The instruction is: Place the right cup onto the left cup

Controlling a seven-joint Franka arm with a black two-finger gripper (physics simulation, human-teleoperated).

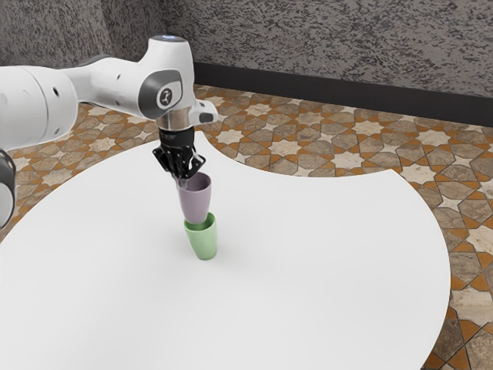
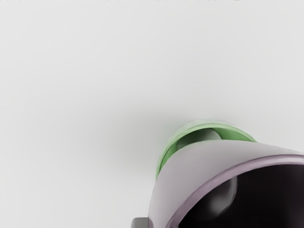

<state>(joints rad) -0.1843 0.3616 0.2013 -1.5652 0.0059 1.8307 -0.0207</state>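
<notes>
"Over the green cup (image 1: 202, 240), in the exterior view, why is the purple cup (image 1: 196, 202) held so high?"

"Because, I believe, it must go down into that mouth. The green cup stands upright on the white table (image 1: 308, 270), and the purple one is nearly straight above it, at twelve o'clock in this view, with its foot close to the green rim. Whether they touch, I cannot tell."

"And the gripper (image 1: 182, 180)?"

"It is at about eleven o'clock of the purple cup, by the rim. I judge it closed on the cup's wall, since so much of the cup stands above the green one. Such a hold leaves the foot free to enter first."

"Now the wrist view, please."

"A grey fingertip (image 2: 140, 222) is beside the purple cup's outer wall. Put a clock on the green mouth, with six o'clock toward the purple rim: near twelve, the green inside is open to see."

"Is something inside the cups?"

"Each has a pale round patch within, one in the green (image 2: 199, 135) and one in the purple (image 2: 223, 197). Object or only light, I cannot say. The purple inside is otherwise dark."

"What is next?"

"To centre, lower and release gently; an off-centre foot could catch the rim and tip the green cup."
</notes>
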